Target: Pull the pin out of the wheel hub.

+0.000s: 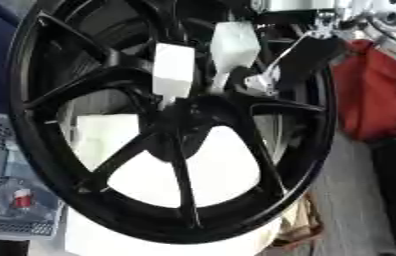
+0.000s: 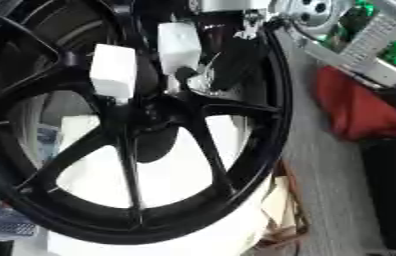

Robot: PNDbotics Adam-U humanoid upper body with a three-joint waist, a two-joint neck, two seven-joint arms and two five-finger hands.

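Black wheel [image 1: 175, 150] stands over grey floor [image 1: 346, 200], red cloth [image 1: 376, 95] beside.

Both eye views sit in the head, looking down and forward, very close on the black wheel [image 1: 171, 125], which fills most of each picture. The scene lies askew, so the head is tilted. The right hand [image 1: 276, 70] comes in from the upper right, over the hub. Shared: wheel, hand, red cloth [image 2: 355, 107] right of the hand. The right eye view sees further right: more of the silver right arm, with green lights.
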